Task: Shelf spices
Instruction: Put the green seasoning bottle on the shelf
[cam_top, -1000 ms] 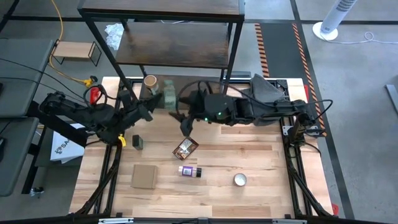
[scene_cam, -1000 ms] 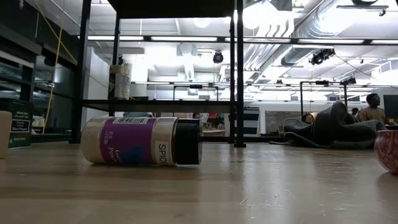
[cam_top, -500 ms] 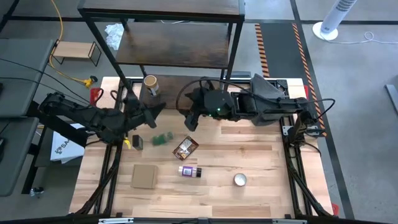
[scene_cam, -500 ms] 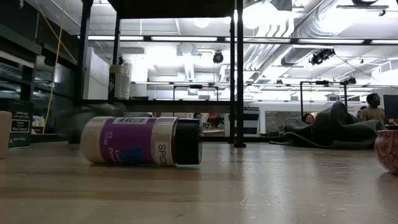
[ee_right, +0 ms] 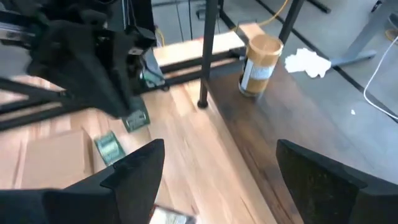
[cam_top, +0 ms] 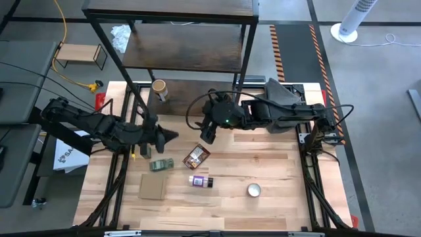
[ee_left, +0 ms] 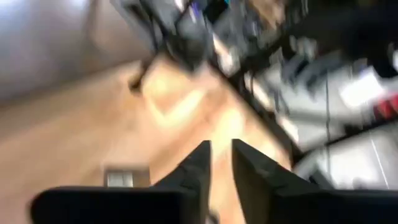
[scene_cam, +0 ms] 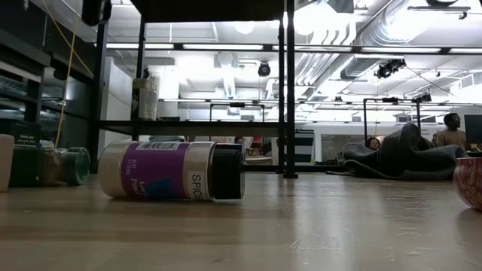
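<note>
Green-lidded jar (cam_top: 160, 164) lay tipped on my worktop (cam_top: 276, 164) (near the tin (cam_top: 145, 151)); left tool (cam_top: 172, 135) pinched together, right tool (cam_top: 208, 133) spread apart.

The shelf (cam_top: 191, 49) has dark brown boards in a thin black frame, and on its lowest board the tan-lidded jar (cam_top: 158, 89) shows a white label under its tan cap. On the pale, light-wood table (cam_top: 289, 178) lie the green-lidded jar (cam_top: 160, 164), the small dark tin (cam_top: 145, 151), the brown-orange pouch (cam_top: 196, 156), and the dark-capped jar (scene_cam: 172, 170) with its purple-and-white label. A brown cardboard box (cam_top: 152, 187) and a small red-patterned bowl lie there too, and both arms are black.
</note>
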Action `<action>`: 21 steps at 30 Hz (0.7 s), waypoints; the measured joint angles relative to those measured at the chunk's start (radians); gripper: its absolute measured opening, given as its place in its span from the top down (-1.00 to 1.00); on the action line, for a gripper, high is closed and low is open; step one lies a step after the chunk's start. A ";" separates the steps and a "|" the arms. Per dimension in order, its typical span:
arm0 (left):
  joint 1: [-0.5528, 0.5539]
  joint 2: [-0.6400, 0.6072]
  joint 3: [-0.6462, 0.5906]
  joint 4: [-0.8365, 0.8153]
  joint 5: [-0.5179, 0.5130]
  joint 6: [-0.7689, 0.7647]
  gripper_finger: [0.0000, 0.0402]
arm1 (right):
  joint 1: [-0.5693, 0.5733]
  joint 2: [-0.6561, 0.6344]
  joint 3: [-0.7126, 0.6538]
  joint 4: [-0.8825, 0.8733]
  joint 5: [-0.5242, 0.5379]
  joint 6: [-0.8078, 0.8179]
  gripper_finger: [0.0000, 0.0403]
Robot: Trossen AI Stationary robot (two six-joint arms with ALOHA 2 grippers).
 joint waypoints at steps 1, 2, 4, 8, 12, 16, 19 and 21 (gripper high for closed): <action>0.000 0.000 0.000 -0.028 0.055 -0.001 0.64 | 0.000 0.000 0.000 -0.018 -0.001 0.000 -0.50; 0.000 0.000 0.000 -0.062 0.109 -0.007 0.56 | 0.000 0.000 0.000 -0.037 -0.002 0.000 -0.50; 0.000 0.000 0.000 -0.146 0.226 -0.022 0.37 | 0.000 0.000 0.000 -0.067 -0.002 0.000 -0.50; -0.002 0.015 0.000 -0.372 0.401 -0.023 0.01 | 0.000 0.000 0.000 -0.129 -0.002 0.002 -0.50; -0.002 0.069 -0.006 -0.542 0.424 0.021 -0.29 | 0.000 0.000 0.000 -0.158 -0.002 0.039 -0.50; -0.001 0.138 -0.057 -0.481 0.487 0.051 -0.48 | 0.000 0.000 0.000 -0.178 0.006 0.068 -0.50; -0.002 0.207 -0.079 -0.432 0.518 0.098 -0.56 | 0.000 0.000 0.000 -0.198 0.036 0.087 -0.50; -0.002 0.254 -0.080 -0.424 0.520 0.136 -0.57 | 0.000 0.000 0.000 -0.210 0.051 0.089 -0.50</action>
